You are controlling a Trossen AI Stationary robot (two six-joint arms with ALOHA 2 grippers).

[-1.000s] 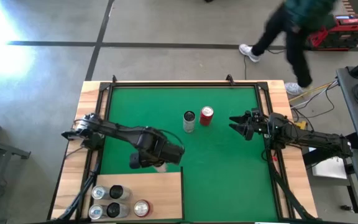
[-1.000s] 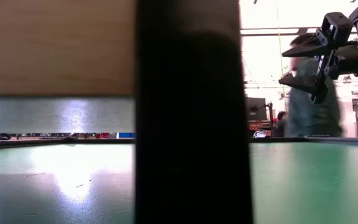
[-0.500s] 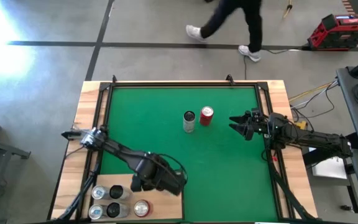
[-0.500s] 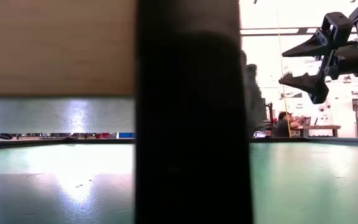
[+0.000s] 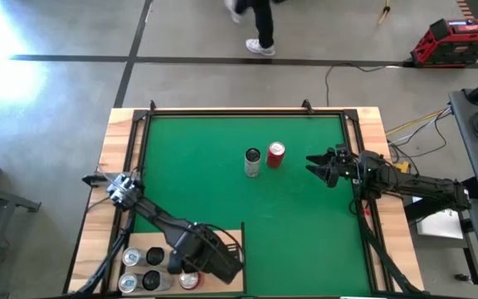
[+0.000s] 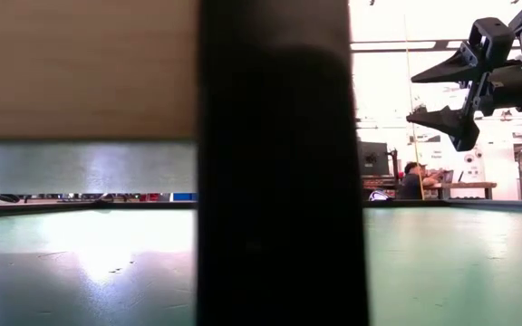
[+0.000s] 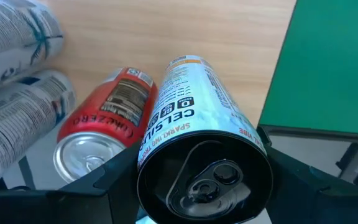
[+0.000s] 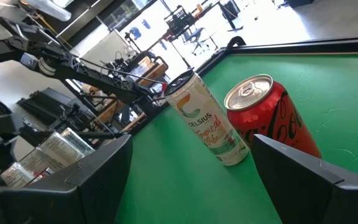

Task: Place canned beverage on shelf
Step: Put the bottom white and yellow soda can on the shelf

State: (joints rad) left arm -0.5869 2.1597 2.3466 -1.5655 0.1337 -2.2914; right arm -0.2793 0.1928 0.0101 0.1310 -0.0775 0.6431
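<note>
Over the table, high view: left gripper (image 5: 187,267) is down at the near-left corner, above the shelf (image 5: 226,239), a pale wood panel raised well above the green mat (image 5: 222,174). Its fingers are hidden under the wrist here. Four cans (image 5: 140,270) stand in a cluster on the shelf's left part, w/ a red-topped can (image 5: 189,280) just right of them, next to the gripper. Mid-table, slightly far: a slim white can (image 5: 252,161) and a red can (image 5: 275,154) stand upright side by side, white one on the left. Right gripper (image 5: 314,165) hovers right of that pair, apart from them, fingers spread, nothing between. A person's legs (image 5: 251,21) show on the floor beyond the far edge.

Low view: a dark post (image 6: 275,163) blocks the middle; right gripper (image 6: 438,92) hangs high at right, fingers apart, empty.

Left wrist view: left gripper (image 7: 204,186) pinches a white-blue Celsius can (image 7: 197,143) between both fingers, can over the shelf (image 7: 229,43); whether it touches the wood, can't tell. A red Coke Zero can (image 7: 104,130) stands just beside it, more pale cans (image 7: 17,106) further along.

Right wrist view: white can (image 8: 207,121) and red can (image 8: 266,118) upright on the mat, close together, ahead of the spread fingers (image 8: 303,177).
</note>
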